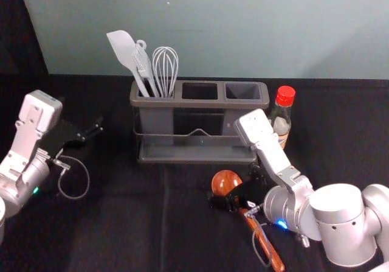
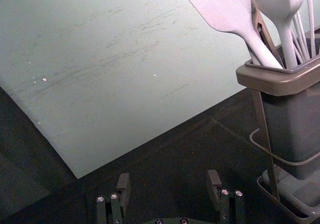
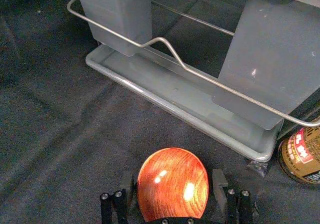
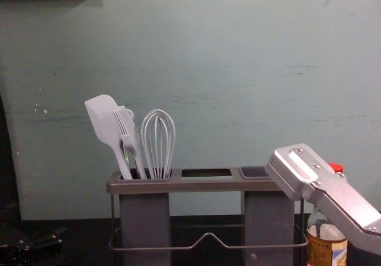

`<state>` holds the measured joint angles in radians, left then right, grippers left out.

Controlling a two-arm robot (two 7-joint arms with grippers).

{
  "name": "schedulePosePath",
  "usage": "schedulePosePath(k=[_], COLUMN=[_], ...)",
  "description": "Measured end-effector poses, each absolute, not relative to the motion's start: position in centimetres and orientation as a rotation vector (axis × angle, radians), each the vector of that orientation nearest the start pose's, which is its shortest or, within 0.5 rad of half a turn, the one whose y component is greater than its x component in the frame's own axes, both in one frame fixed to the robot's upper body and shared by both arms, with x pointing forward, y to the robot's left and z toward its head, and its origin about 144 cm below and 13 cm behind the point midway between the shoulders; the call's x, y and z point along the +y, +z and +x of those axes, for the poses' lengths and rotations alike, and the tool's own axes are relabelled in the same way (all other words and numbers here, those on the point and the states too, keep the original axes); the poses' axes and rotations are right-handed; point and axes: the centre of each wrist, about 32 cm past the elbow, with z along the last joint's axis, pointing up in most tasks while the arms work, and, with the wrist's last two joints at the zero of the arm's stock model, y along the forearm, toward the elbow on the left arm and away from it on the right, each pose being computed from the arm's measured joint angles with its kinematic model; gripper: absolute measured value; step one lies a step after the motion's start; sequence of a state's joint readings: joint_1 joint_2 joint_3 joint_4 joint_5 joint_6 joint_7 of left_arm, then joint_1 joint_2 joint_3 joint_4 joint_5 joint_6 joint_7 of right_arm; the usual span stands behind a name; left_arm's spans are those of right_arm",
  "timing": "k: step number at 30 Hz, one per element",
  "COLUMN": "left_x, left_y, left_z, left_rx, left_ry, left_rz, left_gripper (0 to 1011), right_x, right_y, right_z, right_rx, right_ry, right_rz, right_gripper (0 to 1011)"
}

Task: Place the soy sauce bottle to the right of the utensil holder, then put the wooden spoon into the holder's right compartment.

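Right wrist view: right gripper (image 3: 173, 173), fingers spread, straddles the wooden spoon (image 3: 165, 199), whose round bowl (image 3: 172, 176) could slip on closing; left gripper (image 2: 168, 175), also spread, idles left of the utensil holder (image 1: 200, 103).

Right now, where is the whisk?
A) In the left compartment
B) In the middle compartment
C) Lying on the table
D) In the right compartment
A: the whisk sticks up out of the holder's left compartment, which also holds the white spatula.

Head view downward, chest roughly level.
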<state>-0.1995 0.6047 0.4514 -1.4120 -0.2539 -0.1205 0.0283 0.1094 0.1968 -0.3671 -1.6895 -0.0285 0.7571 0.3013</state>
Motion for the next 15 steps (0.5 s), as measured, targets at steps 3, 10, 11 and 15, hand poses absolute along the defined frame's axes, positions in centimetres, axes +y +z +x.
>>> schedulePosePath(k=[3,10,11,15], left_x=[30.97,30.97,30.97,30.97], left_y=[113.98,113.98,113.98,113.98], left_z=[48.86,48.86,48.86,48.86], left_rx=[-0.285,-0.285,-0.285,-0.285], left_ry=[1.248,1.248,1.248,1.248], left_rz=[0.304,0.304,0.304,0.304], left_gripper=[1005,1005,1005,1005], right_x=[-16.51,-16.5,-16.5,-16.47], right_y=[119.0,118.9,118.88,118.82], right_z=[46.42,46.37,46.36,46.38], right_rx=[0.249,0.246,0.245,0.245], right_ry=[-0.962,-0.962,-0.962,-0.961], right_rz=[-0.627,-0.628,-0.628,-0.63], right_gripper=[1000,1000,1000,969])
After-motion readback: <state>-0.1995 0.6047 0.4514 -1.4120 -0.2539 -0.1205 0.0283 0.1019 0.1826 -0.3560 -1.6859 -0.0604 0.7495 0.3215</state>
